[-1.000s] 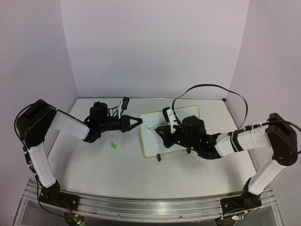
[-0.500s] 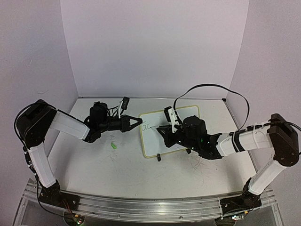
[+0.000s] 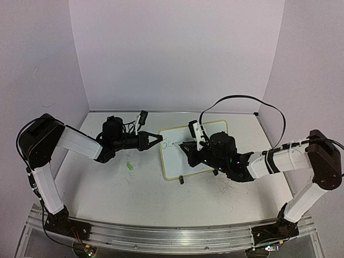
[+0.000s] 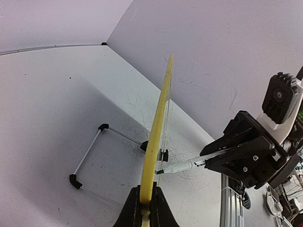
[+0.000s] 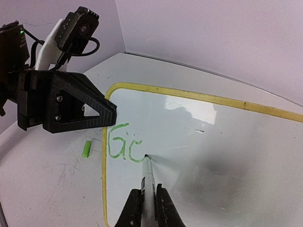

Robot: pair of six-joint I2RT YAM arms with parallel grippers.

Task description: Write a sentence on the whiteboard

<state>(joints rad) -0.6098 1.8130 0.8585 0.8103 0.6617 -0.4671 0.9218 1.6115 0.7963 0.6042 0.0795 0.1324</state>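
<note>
Whiteboard (image 5: pixel 213 142), glossy, yellow-rimmed (rounded corners), edge pinched by left claw (image 4: pixel 146 199), right claw (image 5: pixel 149 204) clamping slim marker (image 5: pixel 147 176), green lettering (image 5: pixel 120 147).

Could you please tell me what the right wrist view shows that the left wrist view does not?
Only the right wrist view shows the face of the whiteboard, with green lettering "Gc" and a small green object beside it. Only the left wrist view shows it edge-on, its wire stand behind. Both show the marker touching it, the left gripper clamping its edge and the right gripper holding the marker.
</note>
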